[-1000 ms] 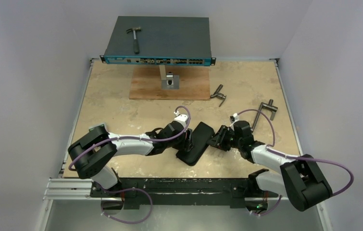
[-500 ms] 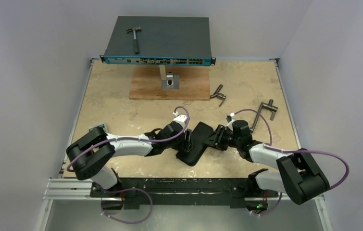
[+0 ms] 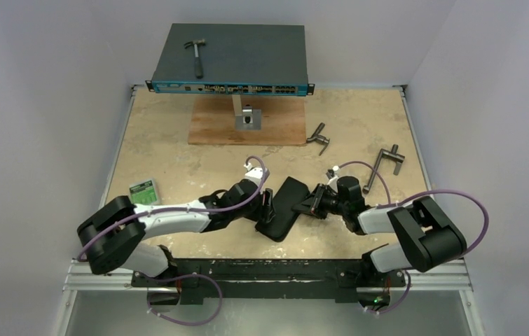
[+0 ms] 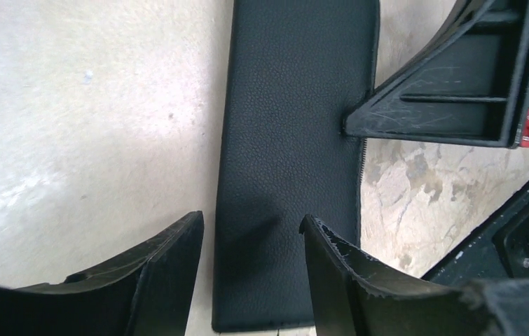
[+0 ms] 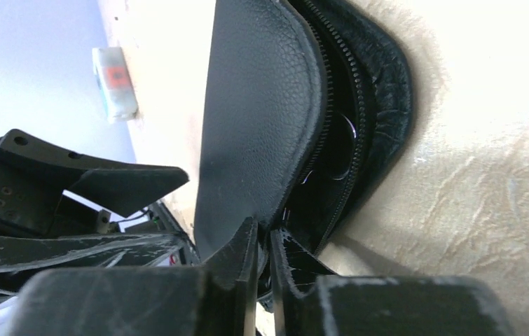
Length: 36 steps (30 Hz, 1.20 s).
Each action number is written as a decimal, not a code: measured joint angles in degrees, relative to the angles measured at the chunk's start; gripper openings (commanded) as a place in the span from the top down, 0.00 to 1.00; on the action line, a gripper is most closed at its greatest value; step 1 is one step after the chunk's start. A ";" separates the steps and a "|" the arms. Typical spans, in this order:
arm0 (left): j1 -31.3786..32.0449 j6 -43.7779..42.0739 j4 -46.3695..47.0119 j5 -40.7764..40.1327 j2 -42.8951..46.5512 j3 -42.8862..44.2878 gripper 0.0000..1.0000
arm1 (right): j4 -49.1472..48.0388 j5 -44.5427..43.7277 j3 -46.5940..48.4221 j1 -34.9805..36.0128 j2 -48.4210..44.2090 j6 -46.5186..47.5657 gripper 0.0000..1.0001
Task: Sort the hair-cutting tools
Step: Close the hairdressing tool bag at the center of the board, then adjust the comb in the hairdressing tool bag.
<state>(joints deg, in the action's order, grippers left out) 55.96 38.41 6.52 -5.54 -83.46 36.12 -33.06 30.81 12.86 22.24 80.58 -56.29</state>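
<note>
Hair-cutting tools show only as a few shiny curved glints deep inside the black zip case, and you cannot tell which tools they are. The case lies near the middle of the table, between your two arms, with its upper flap lifted off the lower half so the zip teeth run open along the edge.

Your right gripper is pinched together on the edge of that flap, with the leather caught between its fingers. Your left gripper stands with its fingers apart over the case's other end, holding nothing. You cannot tell whether they touch the leather.

Just beyond your left arm a small green and white packet lies on the table. Farther out on the right, two grey T-handled tools lie apart from each other.

At the far edge a wooden board carries a metal stand. A network switch sits on top of it, and a hammer lies on the switch.
</note>
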 measured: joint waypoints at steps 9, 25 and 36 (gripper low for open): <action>0.04 0.39 -8.22 -9.51 20.22 -3.28 0.45 | -10.67 0.55 -3.32 0.13 1.97 -7.45 1.00; 5.31 5.88 -18.21 -12.59 33.55 -14.45 0.46 | -9.42 -3.21 -3.93 0.52 -2.47 -16.37 0.90; 5.51 5.44 -14.69 -11.52 29.27 -14.45 0.54 | -5.11 -3.04 -0.07 0.55 -3.61 -14.80 1.00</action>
<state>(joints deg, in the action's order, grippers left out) 61.47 43.86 -8.16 -17.06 -54.19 21.67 -38.17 27.77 12.80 22.79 76.97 -71.09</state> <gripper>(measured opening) 0.488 0.012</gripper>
